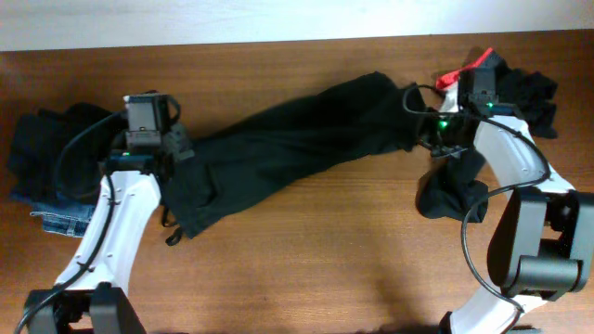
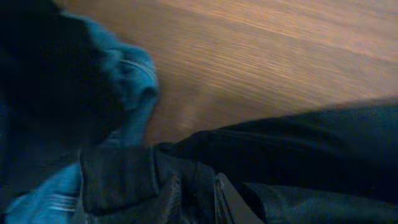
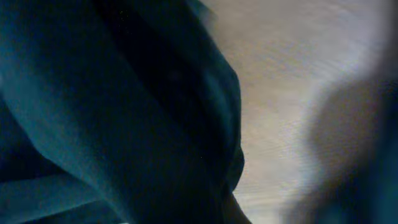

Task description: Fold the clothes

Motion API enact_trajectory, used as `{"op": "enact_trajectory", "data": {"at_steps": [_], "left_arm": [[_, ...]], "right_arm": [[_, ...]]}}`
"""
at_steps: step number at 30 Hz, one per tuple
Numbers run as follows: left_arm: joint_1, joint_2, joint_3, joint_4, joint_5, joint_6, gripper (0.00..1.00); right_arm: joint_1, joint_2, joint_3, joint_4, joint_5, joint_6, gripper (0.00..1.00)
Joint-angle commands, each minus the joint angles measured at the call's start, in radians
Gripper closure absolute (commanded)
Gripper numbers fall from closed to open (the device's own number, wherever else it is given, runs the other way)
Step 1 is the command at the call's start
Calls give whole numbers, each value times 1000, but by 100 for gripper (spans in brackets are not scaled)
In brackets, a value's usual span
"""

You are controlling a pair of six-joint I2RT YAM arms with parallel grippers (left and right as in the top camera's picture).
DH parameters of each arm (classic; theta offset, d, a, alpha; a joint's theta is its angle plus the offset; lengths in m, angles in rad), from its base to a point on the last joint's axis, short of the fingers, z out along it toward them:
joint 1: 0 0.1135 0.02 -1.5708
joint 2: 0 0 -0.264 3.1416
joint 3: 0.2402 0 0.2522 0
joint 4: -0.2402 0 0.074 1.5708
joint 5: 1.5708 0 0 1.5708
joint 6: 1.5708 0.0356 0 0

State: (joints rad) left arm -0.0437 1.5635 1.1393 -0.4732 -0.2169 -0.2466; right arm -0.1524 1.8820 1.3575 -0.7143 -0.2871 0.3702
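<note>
On a brown wooden table [image 1: 325, 241], the right claw [image 1: 432, 133] at three o'clock clamped tight on a long black fabric garment [image 1: 297, 139]; the left claw [image 2: 194, 200] showed no clear opening.

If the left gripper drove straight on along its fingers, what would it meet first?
The large black garment: the left gripper sits with its tips at the folds. The table likely lies well below, but depth is unclear.
</note>
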Motion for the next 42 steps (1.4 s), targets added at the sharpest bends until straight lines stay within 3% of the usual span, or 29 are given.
{"op": "enact_trajectory", "data": {"at_steps": [1,8,13,16,18,19,21,24,28,30,31,34,42], "left_arm": [[-40,-3,22,1,-8,44,82],[-80,-3,22,-10,-8,43,82],[-81,-3,22,-56,-7,43,82],[-81,-3,22,-98,-7,43,83],[-81,-3,22,-130,-7,43,83],[-81,-3,22,-145,-8,43,83],[-81,-3,22,-175,-8,43,83],[-81,-3,22,-199,-8,43,83],[-81,-3,22,-201,2,43,83],[-81,-3,22,-196,20,43,83],[-83,-2,22,-190,39,43,83],[-97,4,22,-185,66,43,83],[-150,89,21,-172,66,43,80]], "right_arm": [[-90,-24,25,-58,148,5,96],[-178,-115,25,-182,99,-48,96],[-89,-159,25,-176,10,-93,96],[-10,-157,25,-64,-39,-92,91],[31,-157,25,66,-23,-88,70],[47,-157,25,144,14,-56,67],[61,-152,25,257,115,8,67],[52,-142,25,292,269,112,69],[14,-134,25,329,266,98,61],[6,-133,25,338,215,32,35],[4,-133,25,322,156,-48,11],[5,-133,25,248,96,-128,9],[38,-133,25,104,10,-130,10]]}}
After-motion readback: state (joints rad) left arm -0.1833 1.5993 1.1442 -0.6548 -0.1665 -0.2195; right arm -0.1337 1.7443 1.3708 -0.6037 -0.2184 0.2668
